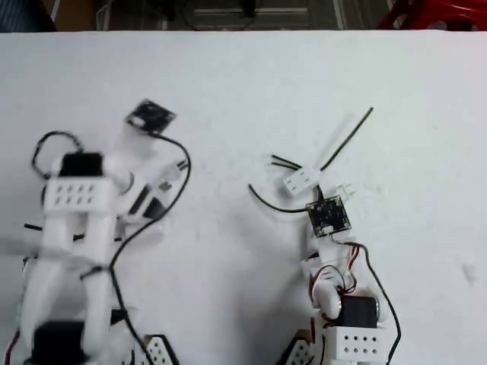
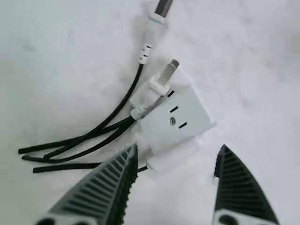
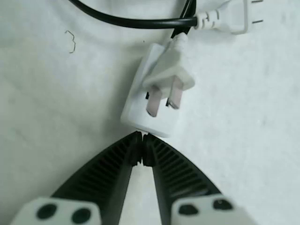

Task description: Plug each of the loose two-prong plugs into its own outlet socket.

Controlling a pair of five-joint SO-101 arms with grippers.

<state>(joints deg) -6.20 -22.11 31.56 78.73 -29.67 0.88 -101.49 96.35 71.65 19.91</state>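
White tabletop (image 1: pixel 228 68) carries everything, and neither plug is seated yet. The left gripper (image 2: pixel 178 151) hangs with its jaws spread wide on either side of a white plastic socket block (image 2: pixel 180 119) whose slotted face is up. A white two-prong plug with metal blades (image 2: pixel 164 77) merely leans on that block's far edge, and thin black cords (image 2: pixel 89 140) trail off beside it. The right gripper (image 3: pixel 141 143) has its jaws pressed together on nothing, tips touching the rim of a second white socket block (image 3: pixel 138 101), where another white flat-bladed plug (image 3: pixel 171 77) lies with its blades bare. The risk, I judge, is that these closed tips nudge the light block away (nothing pins it down), or that the loose plug slides off. On the left, closing the jaws could shift the block and tip the leaning plug onto the table, and the stiff cords may drag either plug askew. A third white plug (image 3: pixel 229 18) lies near. The table is matt and plain; beyond its far edge sit a dim strip of room (image 1: pixel 228 15) and something red (image 1: pixel 434 14).
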